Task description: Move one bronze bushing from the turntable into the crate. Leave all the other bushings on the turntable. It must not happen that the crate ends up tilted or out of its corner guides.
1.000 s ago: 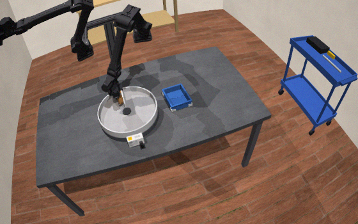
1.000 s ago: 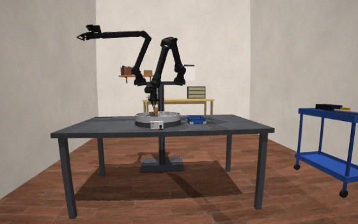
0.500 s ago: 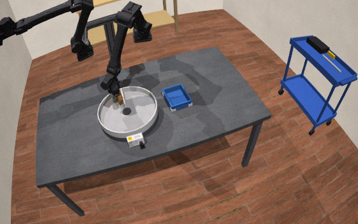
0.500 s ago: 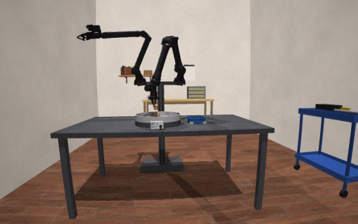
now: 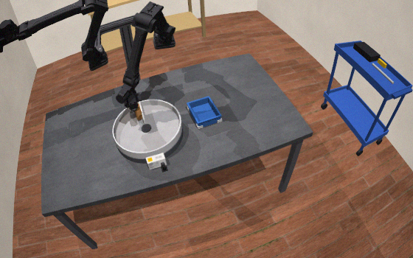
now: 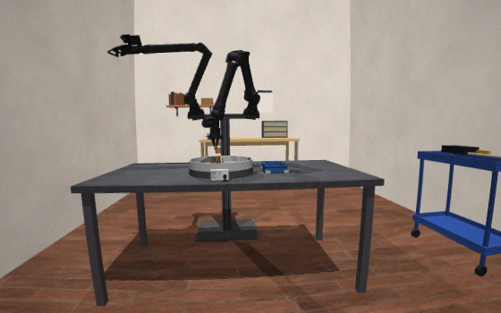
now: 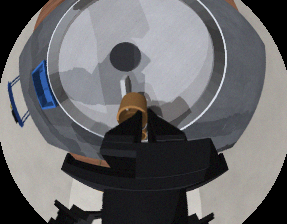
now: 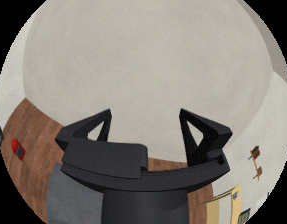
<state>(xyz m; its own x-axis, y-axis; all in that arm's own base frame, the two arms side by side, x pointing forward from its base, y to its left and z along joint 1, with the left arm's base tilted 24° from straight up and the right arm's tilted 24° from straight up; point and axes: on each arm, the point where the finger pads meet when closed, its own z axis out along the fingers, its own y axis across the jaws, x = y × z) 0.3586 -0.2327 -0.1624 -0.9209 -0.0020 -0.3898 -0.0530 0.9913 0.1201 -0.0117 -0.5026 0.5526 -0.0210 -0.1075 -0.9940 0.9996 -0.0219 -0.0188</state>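
Observation:
The left gripper (image 5: pixel 133 107) (image 6: pixel 216 148) (image 7: pixel 145 114) is shut on the wall of a bronze bushing (image 6: pixel 218 150) (image 7: pixel 132 103), held above the back part of the turntable (image 5: pixel 161 141) (image 6: pixel 241 165) (image 7: pixel 186 40). More bronze (image 6: pixel 217 159) shows inside the turntable rim below it. How many bushings lie there is hidden by the gripper. The blue crate (image 5: pixel 210 121) (image 6: pixel 274 169) stands level and empty beside the turntable, with pale guides at its visible corners. The right gripper (image 8: pixel 146 111) is open and empty, far from the table.
A white upright strip (image 5: pixel 141 112) stands in the turntable near the held bushing. A white control box (image 5: pixel 155 161) (image 6: pixel 219 174) sits at the turntable's front. The turntable's raised rim lies between the left gripper and the crate. A blue cart (image 5: pixel 357 110) stands off to the side.

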